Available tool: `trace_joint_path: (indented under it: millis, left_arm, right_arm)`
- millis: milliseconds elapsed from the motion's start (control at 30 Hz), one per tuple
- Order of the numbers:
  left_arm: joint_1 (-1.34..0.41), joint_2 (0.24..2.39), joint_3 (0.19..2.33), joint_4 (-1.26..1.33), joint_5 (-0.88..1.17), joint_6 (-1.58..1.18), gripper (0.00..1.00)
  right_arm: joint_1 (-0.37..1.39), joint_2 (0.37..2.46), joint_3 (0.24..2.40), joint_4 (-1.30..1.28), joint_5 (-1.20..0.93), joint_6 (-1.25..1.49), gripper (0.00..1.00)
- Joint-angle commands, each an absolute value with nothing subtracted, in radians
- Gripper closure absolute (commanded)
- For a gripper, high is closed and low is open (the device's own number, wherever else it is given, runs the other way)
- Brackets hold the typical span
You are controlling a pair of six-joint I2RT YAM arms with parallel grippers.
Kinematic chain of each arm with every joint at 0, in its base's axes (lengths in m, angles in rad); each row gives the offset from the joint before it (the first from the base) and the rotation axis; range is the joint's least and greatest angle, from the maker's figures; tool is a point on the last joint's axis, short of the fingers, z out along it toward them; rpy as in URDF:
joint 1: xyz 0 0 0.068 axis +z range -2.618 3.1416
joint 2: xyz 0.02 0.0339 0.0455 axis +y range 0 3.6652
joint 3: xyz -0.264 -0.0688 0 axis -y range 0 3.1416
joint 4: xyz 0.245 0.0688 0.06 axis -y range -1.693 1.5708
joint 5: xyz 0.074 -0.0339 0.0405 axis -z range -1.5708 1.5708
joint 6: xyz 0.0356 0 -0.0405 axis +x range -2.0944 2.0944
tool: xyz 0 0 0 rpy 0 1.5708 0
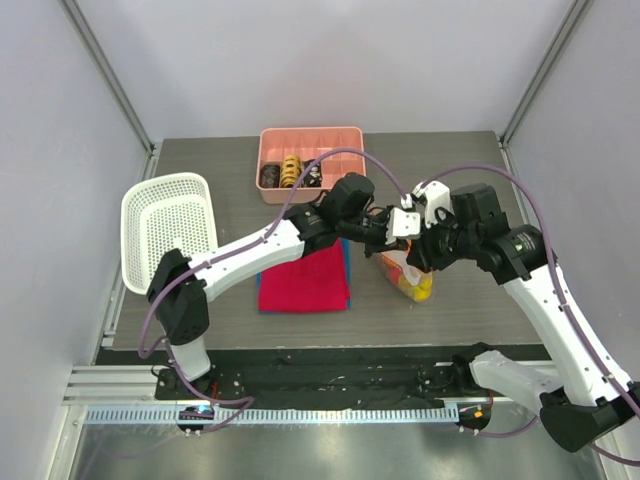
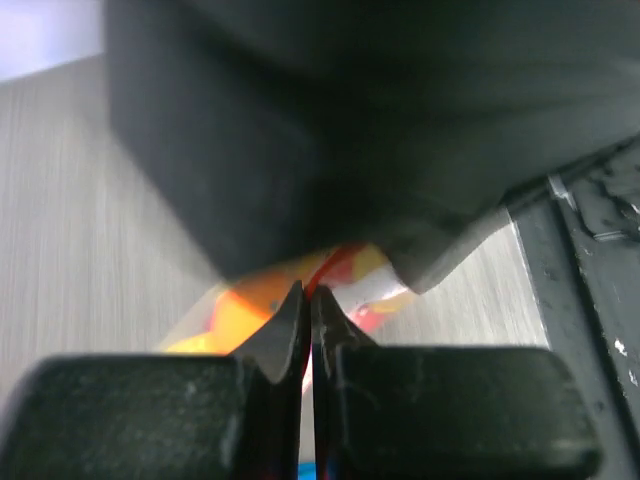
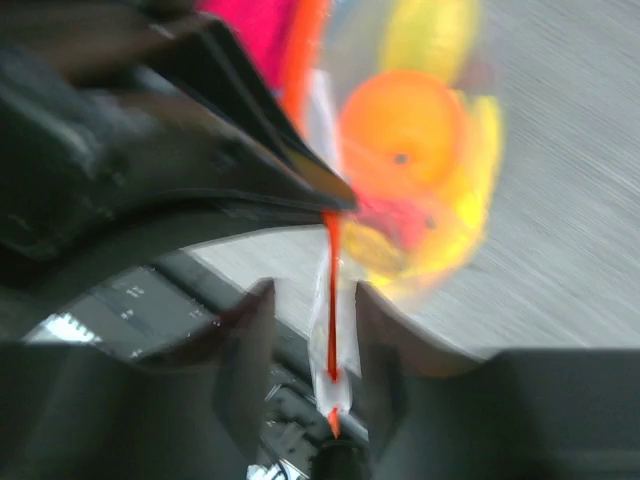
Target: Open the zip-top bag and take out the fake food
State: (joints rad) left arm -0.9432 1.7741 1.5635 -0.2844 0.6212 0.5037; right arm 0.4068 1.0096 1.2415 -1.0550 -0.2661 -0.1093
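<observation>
The clear zip-top bag hangs lifted between my two grippers at the centre right of the table. Inside it I see the fake food: an orange ball, a yellow banana and a red fruit. My left gripper is shut on the bag's orange zip strip; in the top view it is just left of the bag's top. My right gripper is open, its fingers on either side of the strip's free end without touching it.
A folded red shirt lies left of the bag. A pink tray with ring-shaped pieces stands at the back centre. A white perforated basket lies at the left. The black front edge of the table runs below the bag.
</observation>
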Motion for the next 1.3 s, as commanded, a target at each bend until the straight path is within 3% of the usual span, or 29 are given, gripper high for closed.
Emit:
trace_joint_path:
  millis: [0, 133, 367, 633, 700, 833, 967, 1067, 1267]
  left_arm:
    - [-0.930, 1.766, 1.563, -0.152, 0.503, 0.371, 1.00]
    - [-0.899, 1.786, 1.618, -0.155, 0.494, 0.162, 1.00]
    - [-0.828, 1.830, 1.640, -0.094, 0.673, -0.095, 1.00]
    - [-0.787, 1.858, 1.657, -0.014, 0.775, -0.198, 1.00]
    - [-0.781, 1.858, 1.648, 0.026, 0.804, -0.230, 1.00]
    - [-0.776, 1.844, 1.597, 0.103, 0.848, -0.264, 1.00]
    - [-0.775, 1.825, 1.574, 0.112, 0.876, -0.255, 1.00]
    - [-0.775, 1.818, 1.559, 0.107, 0.880, -0.247, 1.00]
    - [-0.769, 1.809, 1.539, 0.133, 0.903, -0.256, 1.00]
  right_arm:
    - [0.403, 0.971, 1.259, -0.999, -0.060, 0.128, 0.34]
    - [0.402, 0.829, 1.152, -0.875, 0.087, 0.387, 0.18]
    - [0.402, 0.536, 0.855, -0.582, 0.092, 0.488, 0.15]
    - [0.402, 0.534, 0.761, -0.453, 0.018, 0.397, 0.25]
    - [0.402, 0.552, 0.753, -0.439, 0.034, 0.385, 0.36]
    - [0.403, 0.542, 0.723, -0.390, 0.083, 0.373, 0.46]
    - [0.402, 0.567, 0.741, -0.390, 0.164, 0.324, 0.47]
    - [0.402, 0.586, 0.768, -0.446, 0.285, 0.310, 0.41]
    - [0.399, 0.649, 0.741, -0.405, 0.279, 0.267, 0.43]
